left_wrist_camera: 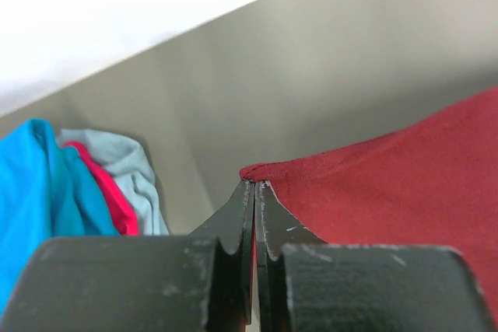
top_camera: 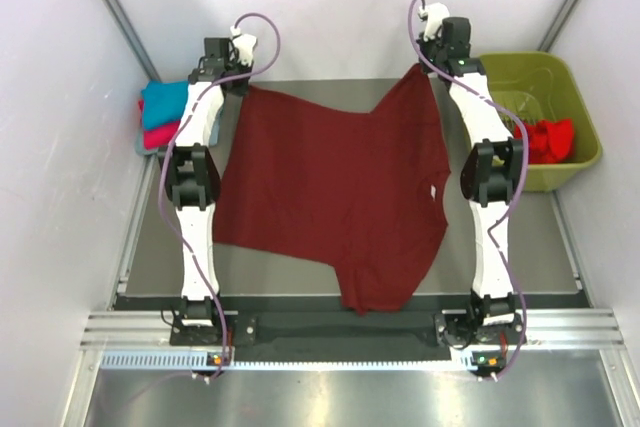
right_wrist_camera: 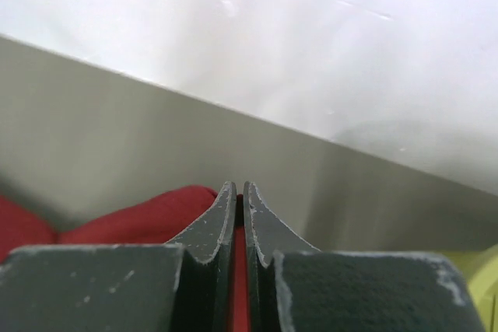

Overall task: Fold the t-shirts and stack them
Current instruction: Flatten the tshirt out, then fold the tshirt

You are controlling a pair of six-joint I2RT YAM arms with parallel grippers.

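Olive-green plastic basket [top_camera: 545, 82] is sitting at the far right corner of the grey table [top_camera: 540, 247], beside the white wall [top_camera: 330, 7]. Aluminium rail [top_camera: 340, 332] is running along the near edge.

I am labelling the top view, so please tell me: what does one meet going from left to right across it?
Pile of t-shirts → left arm → maroon t-shirt → right arm → green basket.
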